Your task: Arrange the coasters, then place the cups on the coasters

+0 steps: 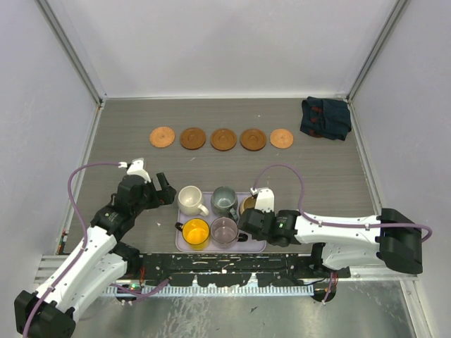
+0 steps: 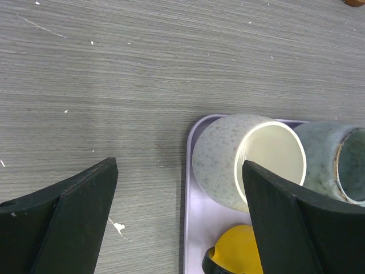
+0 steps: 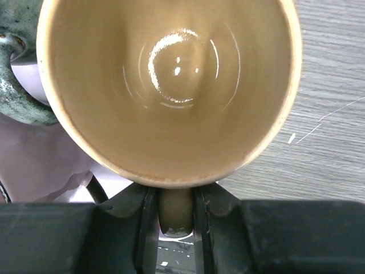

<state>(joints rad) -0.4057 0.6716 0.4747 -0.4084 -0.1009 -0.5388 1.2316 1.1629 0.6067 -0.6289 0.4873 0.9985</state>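
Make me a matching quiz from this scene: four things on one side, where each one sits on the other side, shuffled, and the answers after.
Things:
1. cream cup
2. yellow cup
3. beige cup
4. blue cloth

Places:
A. far right corner of the table
B. handle between the fingers of the right gripper
C. near left spot on the tray
D. far left spot on the tray

Pairs: 1-D, 2-C, 3-B, 4-A
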